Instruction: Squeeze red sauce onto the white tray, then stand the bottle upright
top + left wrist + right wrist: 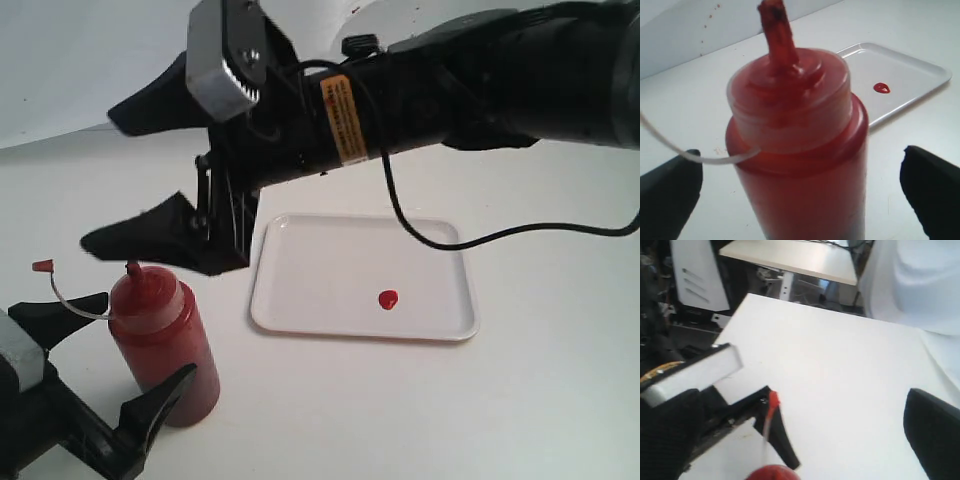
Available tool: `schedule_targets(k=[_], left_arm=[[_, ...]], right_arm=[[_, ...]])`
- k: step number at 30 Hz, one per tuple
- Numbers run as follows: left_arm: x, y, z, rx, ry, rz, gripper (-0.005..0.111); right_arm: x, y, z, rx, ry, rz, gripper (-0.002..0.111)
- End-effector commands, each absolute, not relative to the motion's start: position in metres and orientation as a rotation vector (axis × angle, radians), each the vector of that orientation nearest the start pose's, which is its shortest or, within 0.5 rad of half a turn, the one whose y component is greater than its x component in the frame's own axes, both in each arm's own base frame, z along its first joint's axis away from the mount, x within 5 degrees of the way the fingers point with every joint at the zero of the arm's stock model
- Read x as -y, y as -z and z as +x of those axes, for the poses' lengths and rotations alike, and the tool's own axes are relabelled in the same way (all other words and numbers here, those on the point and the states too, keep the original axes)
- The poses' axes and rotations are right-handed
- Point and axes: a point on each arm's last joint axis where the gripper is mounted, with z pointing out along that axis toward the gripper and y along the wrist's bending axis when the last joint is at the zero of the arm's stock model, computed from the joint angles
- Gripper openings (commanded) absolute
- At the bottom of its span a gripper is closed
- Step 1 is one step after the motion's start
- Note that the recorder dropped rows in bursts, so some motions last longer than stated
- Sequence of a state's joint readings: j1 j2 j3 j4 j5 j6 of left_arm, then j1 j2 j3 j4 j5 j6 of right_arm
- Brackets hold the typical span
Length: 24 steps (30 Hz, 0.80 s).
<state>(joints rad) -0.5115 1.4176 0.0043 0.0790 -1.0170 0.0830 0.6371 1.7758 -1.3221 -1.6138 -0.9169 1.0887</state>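
The bottle [165, 345] stands upright on the white table, left of the white tray [320, 270]. It is dark red inside, and its small red cap [42, 266] dangles on a thin tether. A small round blob of red sauce [388, 299] lies on the tray. My left gripper [148, 335] is open, one finger on each side of the bottle [800, 150] with a gap at both. My right gripper [98, 180] hangs open above and behind the bottle, holding nothing. The right wrist view catches the cap [773, 400] and the bottle's top [772, 474]. The tray [920, 70] and the sauce blob [881, 88] show past the bottle.
A black cable [430, 235] from the right arm droops over the tray's far rim. White backdrop paper [685, 35] with tiny red specks rises behind the table. The table's far edge [805, 302] gives onto furniture and racks.
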Motion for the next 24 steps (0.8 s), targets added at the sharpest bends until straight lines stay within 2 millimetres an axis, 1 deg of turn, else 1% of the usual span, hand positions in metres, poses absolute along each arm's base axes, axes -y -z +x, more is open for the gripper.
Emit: schedule_targets(k=[1, 2, 3, 5, 6, 7, 8, 10, 11, 14, 15, 16, 20, 24], left_arm=[[0.086, -0.141, 0.138, -1.788, 0.348, 0.641, 0.102], [0.086, -0.141, 0.138, -1.791, 0.353, 0.634, 0.102], [0.086, -0.141, 0.138, -1.791, 0.353, 0.634, 0.102], [0.086, -0.141, 0.138, -1.791, 0.353, 0.634, 0.102], [0.086, -0.141, 0.138, -1.791, 0.353, 0.634, 0.102], [0.086, -0.141, 0.138, -1.791, 0.353, 0.634, 0.102], [0.086, -0.141, 0.138, -1.791, 0.353, 0.634, 0.102], [0.087, -0.141, 0.137, -1.786, 0.36, 0.65, 0.102], [0.088, -0.142, 0.137, -1.782, 0.365, 0.66, 0.102], [0.089, -0.142, 0.136, -1.776, 0.376, 0.676, 0.102], [0.088, -0.143, 0.135, -1.773, 0.375, 0.676, 0.102], [0.088, -0.144, 0.135, -1.776, 0.372, 0.678, 0.102], [0.081, -0.15, 0.131, -1.811, 0.33, 0.654, 0.102], [0.073, -0.161, 0.121, -1.826, 0.304, 0.64, 0.102]], right_arm=[[-0.261, -0.317, 0.295, -1.352, -0.806, -1.33, 0.09], [-0.254, -0.319, 0.3, -1.378, -0.787, -1.303, 0.085], [-0.248, -0.319, 0.305, -1.399, -0.758, -1.287, 0.075], [-0.235, -0.317, 0.314, -1.432, -0.716, -1.285, 0.06], [-0.226, -0.315, 0.32, -1.461, -0.691, -1.279, 0.047], [-0.219, -0.313, 0.324, -1.486, -0.669, -1.284, 0.038], [-0.213, -0.313, 0.328, -1.513, -0.666, -1.259, 0.027], [-0.193, -0.312, 0.339, -1.581, -0.672, -1.177, 0.003], [-0.183, -0.311, 0.343, -1.605, -0.675, -1.147, 0.0], [-0.153, -0.305, 0.355, -1.674, -0.666, -1.063, 0.0], [-0.14, -0.3, 0.358, -1.705, -0.657, -1.029, 0.0], [-0.132, -0.296, 0.36, -1.727, -0.651, -1.01, 0.0], [-0.095, -0.272, 0.363, -1.834, -0.599, -0.92, 0.0], [-0.058, -0.247, 0.362, -1.932, -0.492, -0.84, 0.0]])
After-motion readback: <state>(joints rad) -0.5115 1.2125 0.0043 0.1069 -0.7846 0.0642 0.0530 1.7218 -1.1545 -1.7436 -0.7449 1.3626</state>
